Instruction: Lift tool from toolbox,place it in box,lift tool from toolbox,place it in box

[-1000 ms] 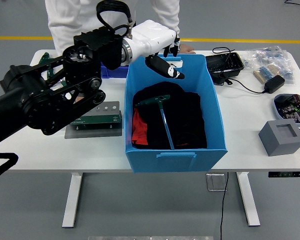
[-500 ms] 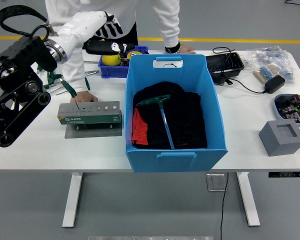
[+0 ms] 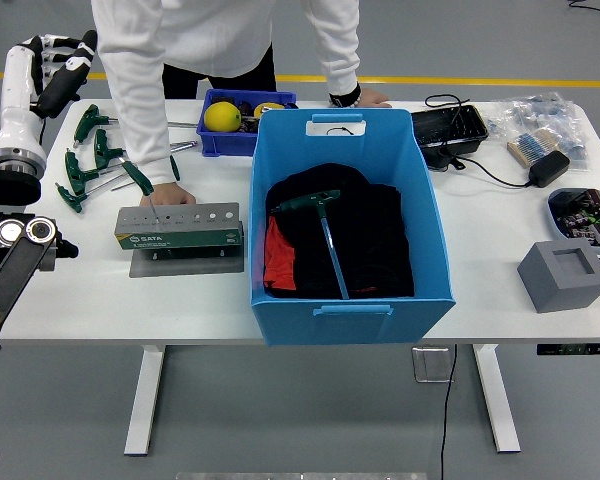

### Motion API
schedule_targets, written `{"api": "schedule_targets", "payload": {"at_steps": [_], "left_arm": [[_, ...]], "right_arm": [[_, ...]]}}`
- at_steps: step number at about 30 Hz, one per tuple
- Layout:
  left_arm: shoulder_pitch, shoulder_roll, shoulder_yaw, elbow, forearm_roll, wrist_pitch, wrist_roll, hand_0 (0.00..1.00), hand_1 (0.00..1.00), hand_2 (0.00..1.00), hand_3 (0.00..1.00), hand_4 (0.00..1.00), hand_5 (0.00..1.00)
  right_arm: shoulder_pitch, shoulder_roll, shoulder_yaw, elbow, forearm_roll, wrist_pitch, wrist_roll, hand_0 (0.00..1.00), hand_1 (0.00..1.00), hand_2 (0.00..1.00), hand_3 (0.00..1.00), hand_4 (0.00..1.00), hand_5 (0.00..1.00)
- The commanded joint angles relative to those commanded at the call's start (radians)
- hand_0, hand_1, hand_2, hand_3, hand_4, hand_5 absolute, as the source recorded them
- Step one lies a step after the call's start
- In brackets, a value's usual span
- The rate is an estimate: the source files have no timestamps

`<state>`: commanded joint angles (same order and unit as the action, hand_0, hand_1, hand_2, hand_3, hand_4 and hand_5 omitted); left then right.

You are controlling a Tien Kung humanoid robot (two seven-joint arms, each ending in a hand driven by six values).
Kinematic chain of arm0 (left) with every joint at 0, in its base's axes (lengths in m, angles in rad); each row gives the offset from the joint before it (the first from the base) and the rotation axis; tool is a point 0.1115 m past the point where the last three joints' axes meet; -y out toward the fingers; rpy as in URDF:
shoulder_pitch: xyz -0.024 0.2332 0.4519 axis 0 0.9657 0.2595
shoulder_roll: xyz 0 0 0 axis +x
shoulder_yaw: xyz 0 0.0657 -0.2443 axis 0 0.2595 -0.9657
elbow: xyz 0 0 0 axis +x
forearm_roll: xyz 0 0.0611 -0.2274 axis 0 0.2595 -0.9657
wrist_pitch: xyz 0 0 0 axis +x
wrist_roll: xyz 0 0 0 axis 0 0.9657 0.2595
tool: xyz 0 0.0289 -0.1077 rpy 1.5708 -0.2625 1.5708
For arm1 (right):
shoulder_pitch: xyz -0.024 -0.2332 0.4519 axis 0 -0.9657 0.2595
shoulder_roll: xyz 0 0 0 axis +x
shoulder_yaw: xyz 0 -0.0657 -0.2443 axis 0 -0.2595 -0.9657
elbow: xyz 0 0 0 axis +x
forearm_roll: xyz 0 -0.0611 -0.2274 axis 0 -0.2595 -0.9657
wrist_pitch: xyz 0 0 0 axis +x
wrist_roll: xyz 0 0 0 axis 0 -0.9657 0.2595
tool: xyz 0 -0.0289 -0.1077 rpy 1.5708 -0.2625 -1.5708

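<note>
A blue box [image 3: 432, 250] stands mid-table with black and red cloth inside. One green T-handle tool [image 3: 325, 238] lies on that cloth. Left of the box sits the grey-green tool holder [image 3: 195, 232] on a grey plate, and one green-handled tool [image 3: 140, 186] stands in it. Several more green T-handle tools [image 3: 85, 160] lie on the table behind it. My left hand [image 3: 58, 62] is raised at the far left edge, away from the tools, fingers partly closed and holding nothing. A person's hand [image 3: 170, 197] rests on the holder's back edge.
A small blue bin [image 3: 242, 143] with a yellow ball [image 3: 223, 117] sits behind the box. To the right are a black tray [image 3: 448, 125], a power adapter [image 3: 546, 167] with cable, plastic bags [image 3: 540, 120], a circuit tray [image 3: 585, 215] and a grey block [image 3: 565, 275]. The person's other hand [image 3: 365, 97] rests at the far edge.
My left arm has swung from above the blue box back to the left edge, its hand rising upright. The tool in the box has not moved.
</note>
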<state>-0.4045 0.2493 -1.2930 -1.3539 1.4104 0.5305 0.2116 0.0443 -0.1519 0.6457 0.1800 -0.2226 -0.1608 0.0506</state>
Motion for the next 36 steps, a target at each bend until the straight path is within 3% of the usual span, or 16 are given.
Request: {"api": "schedule_targets", "payload": {"at_steps": [8,15,16,17,22,23,36], "left_arm": [[0.09,0.006,0.033,0.028,-0.338,0.038,-0.067,0.346,0.487,0.607,0.675,0.693,0.683],[0.146,0.025,0.046,0.033,-0.624,0.05,-0.066,0.358,0.507,0.636,0.697,0.69,0.685],[0.149,0.027,0.049,0.033,-0.663,0.055,-0.065,0.358,0.507,0.636,0.697,0.69,0.685],[0.152,0.028,0.051,0.033,-0.708,0.061,-0.062,0.32,0.488,0.642,0.765,0.695,0.709],[0.15,0.032,0.065,0.038,-0.908,0.082,-0.034,0.32,0.488,0.642,0.765,0.695,0.709],[0.149,0.031,0.068,0.039,-0.923,0.078,-0.029,0.294,0.463,0.637,0.807,0.704,0.739],[0.105,0.041,0.139,0.059,-1.029,0.034,0.005,0.27,0.417,0.627,0.836,0.719,0.799]], "right_arm": [[-0.003,0.003,0.012,0.0,-0.014,0.001,-0.002,0.712,0.704,0.759,0.613,0.845,0.725],[-0.007,0.005,0.015,0.0,-0.022,0.001,-0.004,0.711,0.704,0.759,0.612,0.844,0.728],[-0.007,0.005,0.015,0.0,-0.022,0.002,-0.004,0.711,0.704,0.759,0.612,0.844,0.728],[-0.007,0.005,0.015,0.0,-0.021,0.002,-0.004,0.714,0.704,0.759,0.612,0.843,0.727],[-0.006,0.004,0.011,0.0,-0.023,0.003,-0.004,0.714,0.704,0.759,0.612,0.843,0.727],[-0.005,0.003,0.011,0.0,-0.023,0.003,-0.004,0.713,0.704,0.759,0.612,0.842,0.725],[0.007,-0.001,-0.012,0.0,-0.006,0.003,-0.002,0.712,0.705,0.758,0.612,0.834,0.718]]}}
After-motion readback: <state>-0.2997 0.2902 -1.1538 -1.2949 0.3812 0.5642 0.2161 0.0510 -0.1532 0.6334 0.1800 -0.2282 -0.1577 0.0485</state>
